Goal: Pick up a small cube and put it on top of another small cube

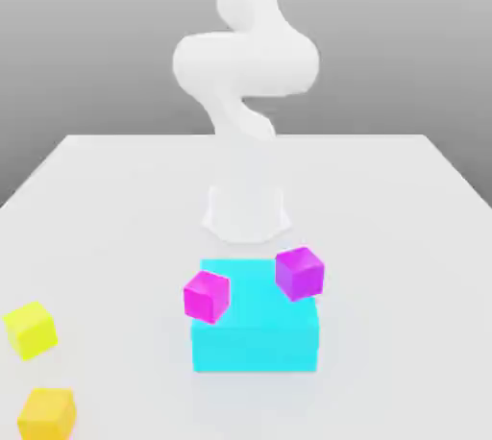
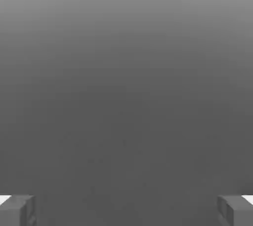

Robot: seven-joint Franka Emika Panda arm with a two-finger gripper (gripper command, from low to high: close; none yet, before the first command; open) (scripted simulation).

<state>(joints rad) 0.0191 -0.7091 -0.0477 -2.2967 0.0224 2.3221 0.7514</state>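
The small amber cube (image 1: 47,415) sits on the white table near the front edge, at the exterior view's far left. A lemon-yellow cube (image 1: 31,329) lies just behind it. My white arm (image 1: 245,63) rises from its base behind the cyan block, folded high above the table and far from the amber cube. In the hand view my gripper (image 2: 126,212) is open, one grey fingertip (image 2: 17,211) at each side, wide apart. Nothing is between them, and plain grey background lies beyond.
A large cyan block (image 1: 255,332) stands in the middle of the table (image 1: 115,207) in front of the arm's base. A magenta cube (image 1: 207,296) is at its upper left edge and a violet cube (image 1: 299,273) at its upper right corner.
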